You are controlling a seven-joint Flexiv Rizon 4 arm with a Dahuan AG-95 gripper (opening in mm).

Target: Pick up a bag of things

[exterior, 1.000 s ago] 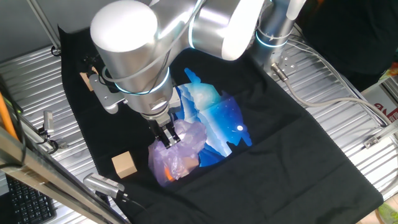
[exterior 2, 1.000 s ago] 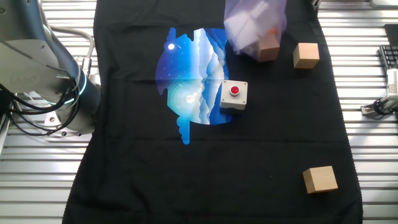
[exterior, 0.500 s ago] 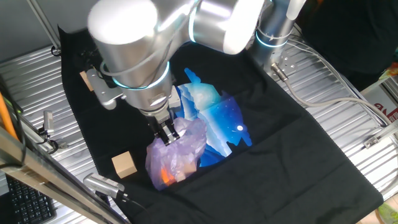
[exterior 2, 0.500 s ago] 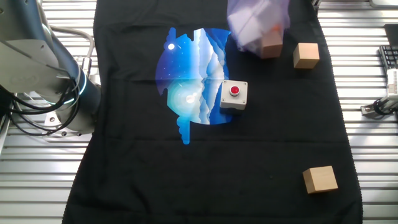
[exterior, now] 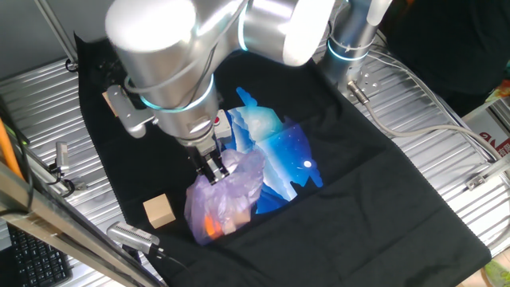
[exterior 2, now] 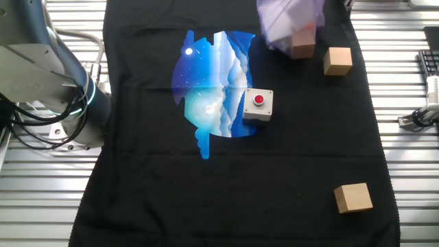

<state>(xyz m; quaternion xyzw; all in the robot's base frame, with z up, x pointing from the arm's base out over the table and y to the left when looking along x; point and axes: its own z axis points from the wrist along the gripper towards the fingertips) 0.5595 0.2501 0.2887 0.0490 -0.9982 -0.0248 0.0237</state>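
The bag of things (exterior: 225,198) is a crinkly pale-purple translucent bag with orange items showing through. In one fixed view it hangs bulging from my gripper (exterior: 213,169), which is shut on its gathered top. In the other fixed view the bag (exterior 2: 288,26) shows at the top edge, partly cut off, with a wooden cube (exterior 2: 302,49) inside it. The gripper itself is out of that view. Whether the bag's bottom still touches the black cloth I cannot tell.
A blue-and-white printed patch (exterior: 275,151) lies on the black cloth (exterior 2: 233,185). A grey box with a red button (exterior 2: 258,105) stands beside it. Wooden cubes (exterior: 159,211) (exterior 2: 337,60) (exterior 2: 353,197) sit on the cloth. Cables (exterior: 414,88) run over the ribbed metal table.
The gripper has risen a little with the bag. The bag hangs fuller, and in the other fixed view it has slid further up and right toward the frame's edge.
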